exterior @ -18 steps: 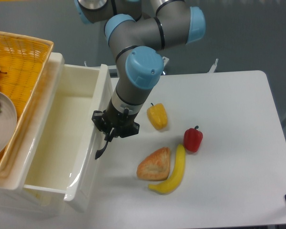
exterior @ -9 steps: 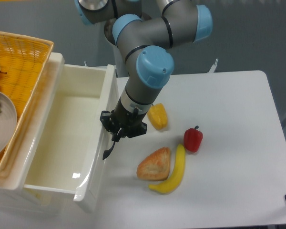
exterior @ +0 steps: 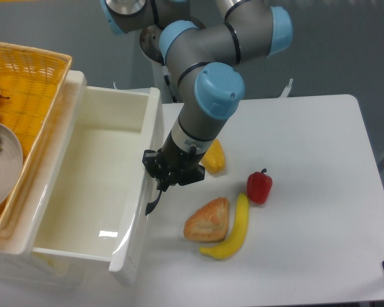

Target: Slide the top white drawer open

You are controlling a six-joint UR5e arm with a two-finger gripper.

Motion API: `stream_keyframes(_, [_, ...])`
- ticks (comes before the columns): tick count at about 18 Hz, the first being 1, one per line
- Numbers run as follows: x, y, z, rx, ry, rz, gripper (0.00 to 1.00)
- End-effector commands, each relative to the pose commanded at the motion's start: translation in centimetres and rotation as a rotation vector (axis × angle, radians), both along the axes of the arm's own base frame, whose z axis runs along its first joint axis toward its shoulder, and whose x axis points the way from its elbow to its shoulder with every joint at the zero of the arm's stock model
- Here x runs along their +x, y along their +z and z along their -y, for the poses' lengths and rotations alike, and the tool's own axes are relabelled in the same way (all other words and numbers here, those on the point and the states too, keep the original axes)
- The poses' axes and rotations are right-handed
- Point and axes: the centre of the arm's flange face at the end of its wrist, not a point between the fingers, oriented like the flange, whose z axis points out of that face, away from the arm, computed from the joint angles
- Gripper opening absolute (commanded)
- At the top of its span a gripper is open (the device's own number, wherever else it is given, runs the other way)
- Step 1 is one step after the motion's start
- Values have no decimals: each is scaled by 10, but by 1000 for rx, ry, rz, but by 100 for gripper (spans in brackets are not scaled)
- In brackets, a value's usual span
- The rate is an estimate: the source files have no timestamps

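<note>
Drawer [exterior: 102,185] being pulled further out vs 1 s ago: front panel shifted right, more of interior exposed. Gripper [exterior: 169,174] being moved right with it, finger hooked on white front rim. Task judged nearly done; drawer mostly open. Drawer sitting at left of desk [exterior: 307,211], long axis running up-down, front facing right toward food items.

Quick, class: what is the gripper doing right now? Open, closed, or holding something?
Gripper: nearly closed, finger hooked on the front rim of the top white drawer, which is pulled well out.
</note>
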Motion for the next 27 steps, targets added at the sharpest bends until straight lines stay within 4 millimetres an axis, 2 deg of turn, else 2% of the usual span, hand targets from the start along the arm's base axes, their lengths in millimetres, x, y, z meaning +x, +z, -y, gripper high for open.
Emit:
stream_keyframes(9, [-8,0,5,10,0,0,17])
stream_keyframes(14, [-8,0,5,14,0,2,27])
stream_keyframes(17, [-9,0,6,14,2,2,38])
stream_keyframes(22, [-12,0,8,16,7,3,45])
stream_keyframes(27, [-19,1,13,32,3,3,46])
